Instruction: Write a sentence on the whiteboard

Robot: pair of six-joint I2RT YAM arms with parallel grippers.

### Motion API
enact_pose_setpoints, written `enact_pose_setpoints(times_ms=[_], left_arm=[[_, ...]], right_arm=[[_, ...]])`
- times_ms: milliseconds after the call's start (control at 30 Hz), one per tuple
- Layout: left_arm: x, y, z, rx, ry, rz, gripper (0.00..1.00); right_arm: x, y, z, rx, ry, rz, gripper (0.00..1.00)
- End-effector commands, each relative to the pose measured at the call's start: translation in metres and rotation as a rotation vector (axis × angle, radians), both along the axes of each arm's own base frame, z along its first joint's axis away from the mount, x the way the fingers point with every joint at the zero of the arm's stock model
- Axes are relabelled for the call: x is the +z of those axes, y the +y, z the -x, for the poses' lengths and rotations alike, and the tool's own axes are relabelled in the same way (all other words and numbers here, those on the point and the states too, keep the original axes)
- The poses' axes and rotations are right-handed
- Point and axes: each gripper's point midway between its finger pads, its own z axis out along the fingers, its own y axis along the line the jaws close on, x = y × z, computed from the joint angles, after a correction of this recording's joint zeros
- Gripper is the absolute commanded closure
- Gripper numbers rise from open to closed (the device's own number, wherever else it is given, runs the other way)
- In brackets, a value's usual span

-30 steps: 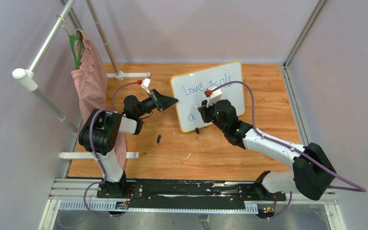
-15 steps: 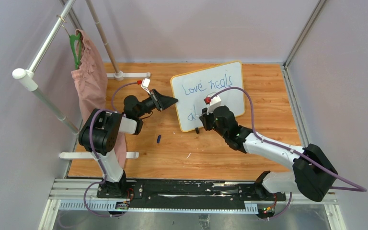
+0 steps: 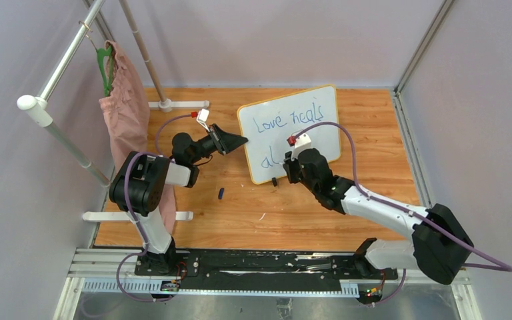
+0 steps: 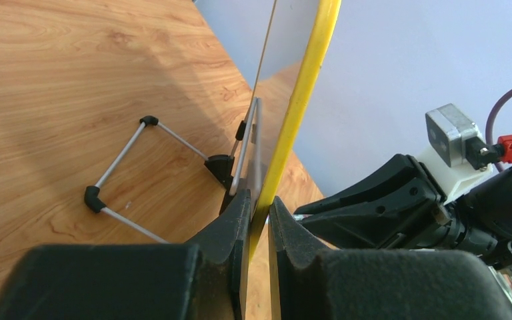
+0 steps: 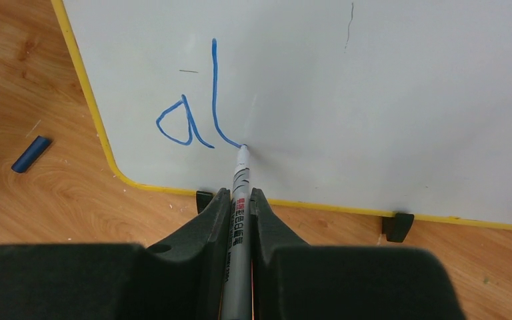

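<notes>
Fingers of the right gripper were pinched tight on the marker, and the fingers of the left gripper were clamped on the yellow rim, one on each face of the board's edge.

Wide view, then: the wooden table, and on it, back of centre, the whiteboard. It stood propped on its wire stand with its black feet on the wood. The left arm had not budged over the last second; it was simply steadying the board from its left side.

The action was all on the right. A second earlier that gripper sat just under the top line, and only an "a" showed below. It had since dropped down and toward the near edge — and the sentence now read "Love heals" on top with "al" beneath. The first "l" was freshly drawn, a tall stroke curling at the bottom. The marker's tip was touching the board right at the end of that curl.

So, by my reckoning, one letter was left: the second "l", just to the right of the first, where the board was bare.

Smallest of all, a little blue piece, likely the marker's cap, lay on the wood left of the board's near corner, well clear of both arms.
</notes>
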Motion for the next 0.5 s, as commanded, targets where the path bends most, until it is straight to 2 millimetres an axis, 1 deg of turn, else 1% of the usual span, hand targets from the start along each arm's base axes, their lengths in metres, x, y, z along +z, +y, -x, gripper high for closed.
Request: enact_pose_setpoints(times_ms=[0,100,200,300,467], left_arm=[[0.013,-0.003,0.007,-0.023,-0.028,0.022,0.94],[0.013,-0.003,0.007,-0.023,-0.029,0.022,0.94],[0.013,-0.003,0.007,-0.023,-0.029,0.023,0.94],[0.013,-0.003,0.007,-0.023,-0.029,0.024,0.94],[0.014,-0.003,0.007,-0.025,-0.032,0.023,0.94]], right_arm=[[0.029,-0.004,0.001,-0.029,-0.068,-0.065,1.0],[0.054,-0.001,0.0,-0.02,-0.124,-0.121,1.0],[0.069,0.002,-0.006,-0.021,-0.153,-0.129,1.0],[0.076,0.004,-0.015,-0.029,-0.161,-0.131,1.0],[0.079,0.008,-0.028,-0.044,-0.158,-0.145,1.0]])
